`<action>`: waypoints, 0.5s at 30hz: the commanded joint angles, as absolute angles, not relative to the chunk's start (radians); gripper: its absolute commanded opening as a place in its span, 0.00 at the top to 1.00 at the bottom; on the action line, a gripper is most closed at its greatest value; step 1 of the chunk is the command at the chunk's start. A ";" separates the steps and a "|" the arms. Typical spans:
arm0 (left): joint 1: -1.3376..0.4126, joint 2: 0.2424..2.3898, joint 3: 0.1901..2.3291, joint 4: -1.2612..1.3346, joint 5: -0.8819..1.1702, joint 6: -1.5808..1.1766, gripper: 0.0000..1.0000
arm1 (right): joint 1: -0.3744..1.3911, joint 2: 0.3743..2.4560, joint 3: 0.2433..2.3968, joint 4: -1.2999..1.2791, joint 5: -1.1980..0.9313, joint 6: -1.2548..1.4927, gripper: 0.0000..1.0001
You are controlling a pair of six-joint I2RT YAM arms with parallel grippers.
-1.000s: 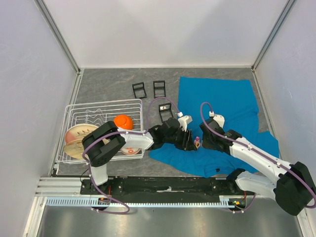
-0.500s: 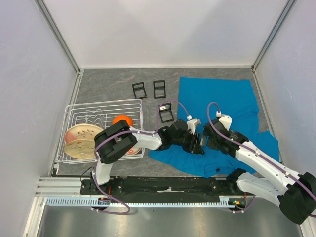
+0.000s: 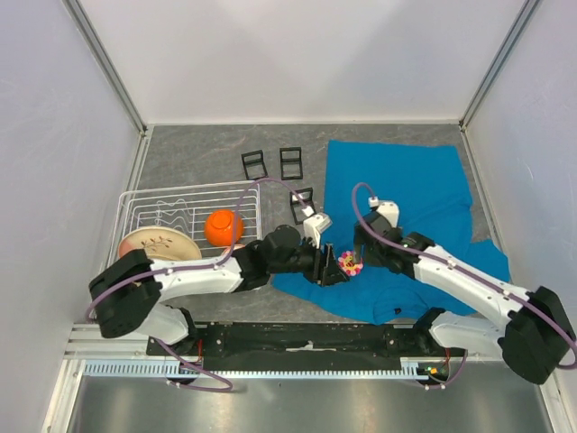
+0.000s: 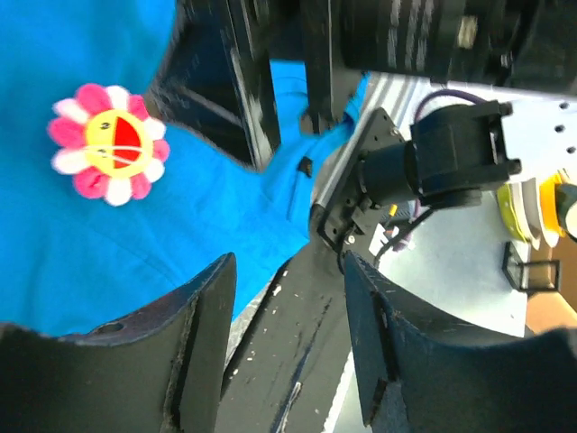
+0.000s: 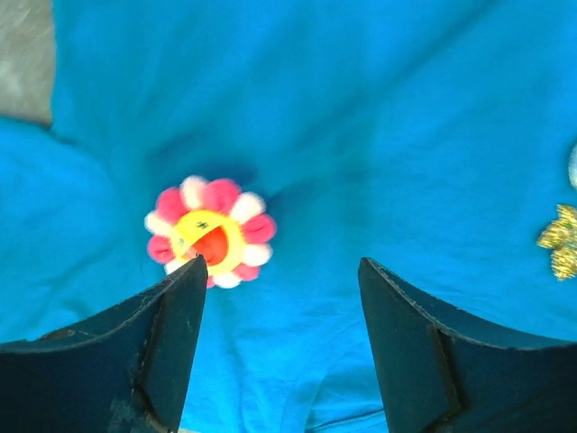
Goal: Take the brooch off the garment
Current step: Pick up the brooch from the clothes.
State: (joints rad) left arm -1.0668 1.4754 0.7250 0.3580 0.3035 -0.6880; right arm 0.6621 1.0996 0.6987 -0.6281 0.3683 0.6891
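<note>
The left jaws gape empty just left of the flower brooch [image 3: 349, 263], which is pinned to the blue T-shirt [image 3: 406, 180] near its left edge. The right jaws, equally spread, hover over it. Best, I judge: one pair holds the cloth down beside it while the other pinches the petals squarely.

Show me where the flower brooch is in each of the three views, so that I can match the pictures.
Top external: the brooch is a little below the centre, on the near left part of the garment.
Left wrist: the brooch is in the upper left of the picture.
Right wrist: the brooch is left of the centre.
Shared landmark: the teal garment lies under it in all three.
</note>
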 commanded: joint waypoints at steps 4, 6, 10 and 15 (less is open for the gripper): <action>-1.063 1.469 0.629 0.256 0.109 -0.650 0.52 | 0.899 1.285 0.805 -0.546 0.485 0.669 0.39; -1.063 1.485 0.609 0.290 0.083 -0.673 0.54 | 0.926 1.327 0.816 -0.532 0.502 0.684 0.44; -1.060 1.519 0.578 0.321 0.028 -0.704 0.55 | 0.946 1.402 0.822 -0.509 0.526 0.690 0.36; -1.062 1.552 0.531 0.406 0.044 -0.742 0.55 | 0.959 1.454 0.811 -0.469 0.515 0.678 0.29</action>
State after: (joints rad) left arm -1.0626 1.5284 0.5617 0.2928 0.0822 -0.6922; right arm 0.9497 1.4212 0.7898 -0.5236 0.4816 0.6769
